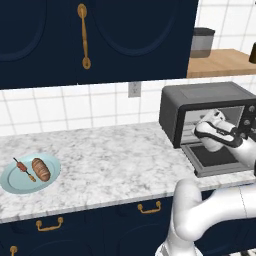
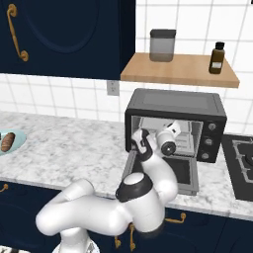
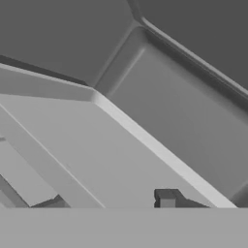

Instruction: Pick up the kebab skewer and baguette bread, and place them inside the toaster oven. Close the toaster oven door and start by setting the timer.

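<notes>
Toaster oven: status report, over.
Tool at the toaster oven mouth, grip state unclear. Toaster oven door down, open. Kebab skewer and baguette bread on plate. Nothing blocking.

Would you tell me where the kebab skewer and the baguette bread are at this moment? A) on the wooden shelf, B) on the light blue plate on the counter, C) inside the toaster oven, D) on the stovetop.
B: the kebab skewer and the baguette bread lie side by side on the light blue plate at the left of the counter, far from the toaster oven, whose door is down.
</notes>
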Tool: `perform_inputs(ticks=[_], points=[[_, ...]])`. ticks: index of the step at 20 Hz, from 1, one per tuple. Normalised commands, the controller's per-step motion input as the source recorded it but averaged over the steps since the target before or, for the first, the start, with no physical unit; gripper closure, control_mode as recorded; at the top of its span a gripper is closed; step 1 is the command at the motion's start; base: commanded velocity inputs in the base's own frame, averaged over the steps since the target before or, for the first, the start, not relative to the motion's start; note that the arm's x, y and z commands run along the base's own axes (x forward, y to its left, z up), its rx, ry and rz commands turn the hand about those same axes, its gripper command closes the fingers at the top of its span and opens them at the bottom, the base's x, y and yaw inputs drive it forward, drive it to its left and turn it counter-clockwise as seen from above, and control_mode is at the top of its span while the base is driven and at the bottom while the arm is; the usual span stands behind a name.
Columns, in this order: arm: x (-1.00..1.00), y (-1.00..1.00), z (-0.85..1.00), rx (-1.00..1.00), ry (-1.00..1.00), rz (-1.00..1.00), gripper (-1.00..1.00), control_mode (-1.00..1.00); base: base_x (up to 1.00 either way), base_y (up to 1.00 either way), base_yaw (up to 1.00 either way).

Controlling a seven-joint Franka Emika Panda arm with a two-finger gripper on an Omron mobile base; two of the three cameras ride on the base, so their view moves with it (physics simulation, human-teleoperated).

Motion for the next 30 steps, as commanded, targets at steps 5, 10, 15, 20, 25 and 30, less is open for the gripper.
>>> perform_inputs(ticks=[5, 10, 15, 20, 25, 30], points=[[-0.51, -0.21, 0.0, 0.01, 0.06, 0.0, 1.0, -1.0, 0.0, 0.0, 0.0], [-0.75, -0.25, 0.0, 0.05, 0.11, 0.0, 1.0, -1.0, 0.0, 0.0, 0.0], [-0.71, -0.2, 0.06, 0.07, 0.11, 0.0, 1.0, -1.0, 0.0, 0.0, 0.0], [-0.58, -0.21, 0.1, 0.06, 0.09, 0.01, 1.0, -1.0, 0.0, 0.0, 0.0], [-0.47, -0.18, 0.11, 0.04, 0.03, 0.0, 1.0, -1.0, 0.0, 0.0, 0.0], [-0.39, -0.16, 0.14, 0.03, 0.01, 0.0, 1.0, -1.0, 0.0, 0.0, 0.0]])
